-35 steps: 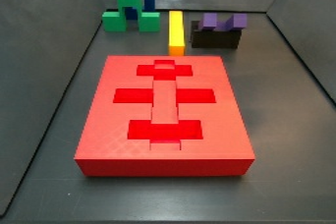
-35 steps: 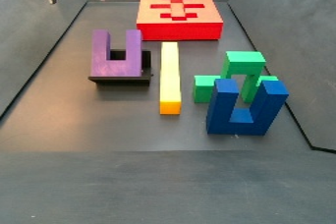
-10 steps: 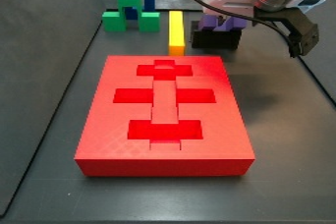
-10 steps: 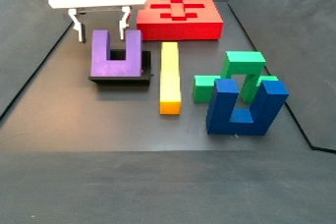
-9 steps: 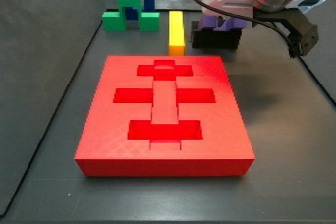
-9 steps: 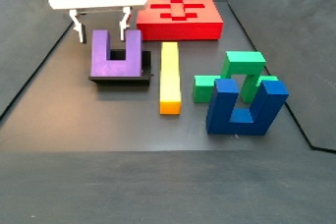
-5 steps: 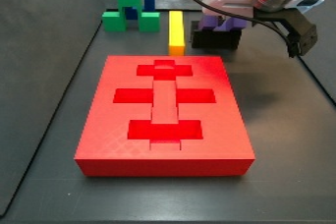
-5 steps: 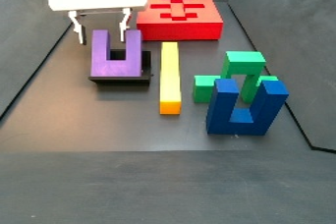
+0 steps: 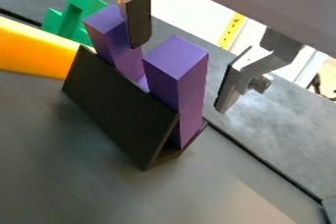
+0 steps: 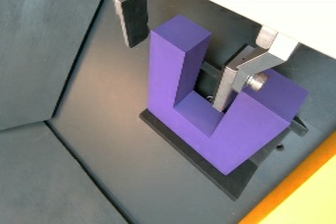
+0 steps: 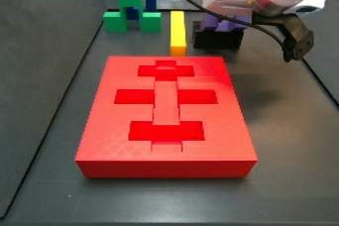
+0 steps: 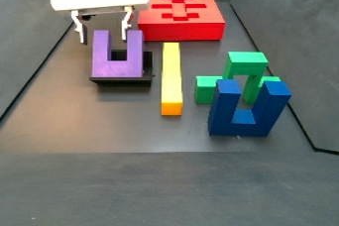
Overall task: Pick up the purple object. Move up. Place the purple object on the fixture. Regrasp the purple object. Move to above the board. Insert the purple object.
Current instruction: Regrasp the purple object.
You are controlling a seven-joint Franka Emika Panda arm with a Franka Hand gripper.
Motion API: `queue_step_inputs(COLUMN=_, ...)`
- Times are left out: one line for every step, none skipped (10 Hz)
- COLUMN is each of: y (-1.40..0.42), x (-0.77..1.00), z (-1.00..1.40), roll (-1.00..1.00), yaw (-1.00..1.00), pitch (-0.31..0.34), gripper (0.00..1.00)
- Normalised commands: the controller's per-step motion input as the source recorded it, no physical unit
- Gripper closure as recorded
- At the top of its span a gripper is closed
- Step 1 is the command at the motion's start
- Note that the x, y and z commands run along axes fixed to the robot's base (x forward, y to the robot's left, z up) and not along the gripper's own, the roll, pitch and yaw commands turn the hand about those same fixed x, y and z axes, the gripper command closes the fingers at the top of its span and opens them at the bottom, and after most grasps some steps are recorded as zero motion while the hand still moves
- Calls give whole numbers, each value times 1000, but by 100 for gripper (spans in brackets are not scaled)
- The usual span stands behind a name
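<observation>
The purple object (image 12: 117, 57) is a U-shaped block standing prongs-up in the black fixture (image 12: 123, 80), beside the far wall in a side view (image 11: 211, 22). My gripper (image 12: 103, 33) is open and lowered over it, straddling one prong. In both wrist views that prong (image 10: 178, 61) stands between the fingers with a gap on each side. One finger (image 10: 132, 17) is outside the prong and the other sits in the slot between the prongs. The same prong (image 9: 178, 81) and the gripper (image 9: 182, 71) also show from the opposite side. The red board (image 11: 166, 116) lies apart from the fixture.
A yellow bar (image 12: 171, 76) lies right beside the fixture. Past it stand a green stepped block (image 12: 239, 71) and a blue U-shaped block (image 12: 248, 109). Dark side walls enclose the floor, and the arm's cable (image 11: 284, 34) hangs near the fixture.
Since 3.5 s ago the gripper has come into view and settled over the purple object. Over the last second it has barely moved, and the object has stayed in the fixture.
</observation>
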Motion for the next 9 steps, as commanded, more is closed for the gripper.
queue_step_inputs(y=0, x=0, z=-254, roll=-31, yaw=0, pitch=-149, gripper=0)
queue_step_inputs(y=9, x=71, z=-240, roll=-103, yaw=0, pitch=-189, gripper=0)
queue_step_inputs(y=46, x=157, z=-194, roll=-106, yaw=0, pitch=-166, gripper=0)
queue_step_inputs(y=43, x=114, z=0, roll=-71, yaw=0, pitch=-51, gripper=0)
queue_step_inputs(y=57, x=134, z=0, roll=0, yaw=0, pitch=0, gripper=0)
queue_step_inputs(y=69, x=177, z=0, roll=0, yaw=0, pitch=0, gripper=0)
queue_step_inputs(y=49, x=249, z=0, roll=0, yaw=0, pitch=0, gripper=0)
queue_step_inputs(y=40, x=226, z=0, roll=11, yaw=0, pitch=3, gripper=0)
queue_step_inputs(y=0, x=117, z=0, roll=60, yaw=0, pitch=0, gripper=0)
